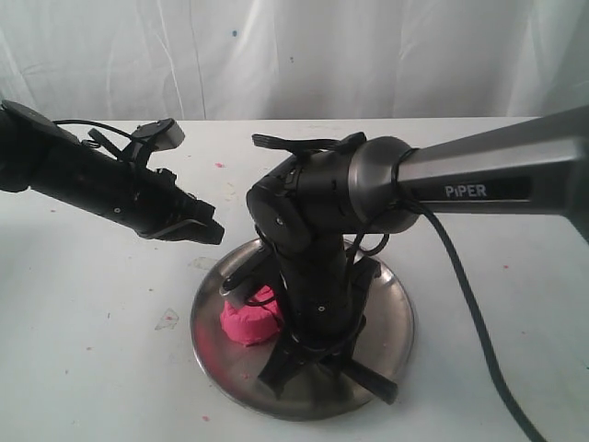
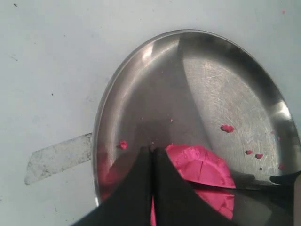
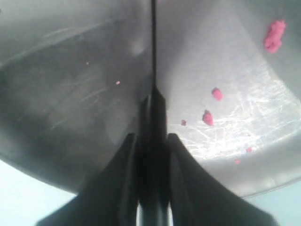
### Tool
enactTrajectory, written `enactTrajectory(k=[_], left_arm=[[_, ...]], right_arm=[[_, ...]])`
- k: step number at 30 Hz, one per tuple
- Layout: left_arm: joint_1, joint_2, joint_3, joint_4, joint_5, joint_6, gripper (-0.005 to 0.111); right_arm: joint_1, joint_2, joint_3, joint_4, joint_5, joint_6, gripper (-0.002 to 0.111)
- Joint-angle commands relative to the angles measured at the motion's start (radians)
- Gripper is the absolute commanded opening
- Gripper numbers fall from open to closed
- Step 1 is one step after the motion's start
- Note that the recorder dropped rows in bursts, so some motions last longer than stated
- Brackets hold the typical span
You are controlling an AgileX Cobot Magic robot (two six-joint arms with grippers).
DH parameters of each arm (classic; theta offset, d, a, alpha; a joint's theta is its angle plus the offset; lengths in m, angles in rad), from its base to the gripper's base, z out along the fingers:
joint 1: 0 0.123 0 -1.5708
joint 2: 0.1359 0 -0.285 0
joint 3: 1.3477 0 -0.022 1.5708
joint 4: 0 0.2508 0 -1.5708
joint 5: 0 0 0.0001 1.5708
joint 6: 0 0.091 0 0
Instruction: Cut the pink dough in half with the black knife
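**A:** What is on the white tabletop [image 1: 92,350]?

**B:** A round steel plate [image 1: 396,322]. The right arm [image 1: 479,166] bends down over it. The left arm [image 1: 83,180] hangs above the tabletop, near the plate's left edge in the exterior view.

**A:** And the jaws?

**B:** The right jaws are clamped on the handle of the black knife [image 3: 154,106], and its thin blade runs out over the plate. The left jaws are pressed together, with nothing between them.

**A:** Where is the pink dough [image 1: 247,322]?

**B:** On the left part of the plate, close beside the right jaws. Small pink crumbs [image 3: 217,93] lie on the bare metal.
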Motion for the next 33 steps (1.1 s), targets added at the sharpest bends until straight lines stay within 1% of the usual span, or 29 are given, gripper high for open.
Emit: enactTrajectory(k=[1,17,33], left_arm=[[0.003,-0.011,-0.001,-0.005,0.017,-0.011,0.000],[0.003,-0.011,-0.001,-0.005,0.017,-0.011,0.000],[0.003,-0.011,0.001,-0.005,0.015,-0.021,0.000]], right_arm=[[0.001,-0.001,-0.008,-0.008,0.033,-0.021,0.000],[0.001,-0.001,-0.008,-0.030,0.119,-0.025,0.000],[0.001,0.030,-0.004,-0.030,0.119,-0.025,0.000]])
